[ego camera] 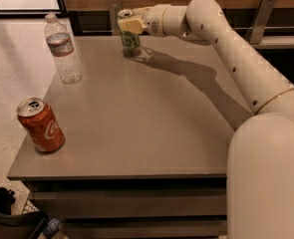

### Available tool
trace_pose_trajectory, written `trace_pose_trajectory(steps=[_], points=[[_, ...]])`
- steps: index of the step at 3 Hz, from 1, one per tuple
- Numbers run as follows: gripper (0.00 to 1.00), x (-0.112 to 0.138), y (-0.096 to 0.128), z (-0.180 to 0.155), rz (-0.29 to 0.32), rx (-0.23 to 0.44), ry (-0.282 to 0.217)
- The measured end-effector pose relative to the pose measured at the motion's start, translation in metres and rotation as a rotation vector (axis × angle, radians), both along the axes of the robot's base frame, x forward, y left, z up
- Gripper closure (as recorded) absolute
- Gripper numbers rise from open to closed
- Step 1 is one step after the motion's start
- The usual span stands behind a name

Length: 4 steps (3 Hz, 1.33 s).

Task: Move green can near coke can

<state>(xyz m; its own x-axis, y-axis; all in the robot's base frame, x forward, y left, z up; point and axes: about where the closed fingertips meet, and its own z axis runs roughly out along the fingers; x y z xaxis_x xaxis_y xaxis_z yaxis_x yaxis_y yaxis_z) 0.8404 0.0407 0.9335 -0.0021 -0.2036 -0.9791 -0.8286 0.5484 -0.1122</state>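
The green can (131, 40) is at the far edge of the grey table (151, 118), left of centre. My gripper (130, 25) reaches in from the right and is shut on the can's upper part, holding it upright just above the table. The coke can (41, 126) stands upright at the near left corner of the table, far from the green can.
A clear plastic water bottle (63, 49) stands at the table's far left edge, between the two cans. My arm (236, 59) spans the right side of the table. A wood wall with metal brackets (258, 16) runs behind the table. Dark gear (7, 215) lies on the floor at lower left.
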Motion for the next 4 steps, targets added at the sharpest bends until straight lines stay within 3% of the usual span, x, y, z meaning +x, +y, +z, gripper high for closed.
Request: trace_pose_trajectory(steps=[2,4], points=[[1.00,-0.063,-0.041,0.045,0.011,0.016,-0.024],[1.00,-0.124,-0.053,0.058,0.034,-0.005,0.051]])
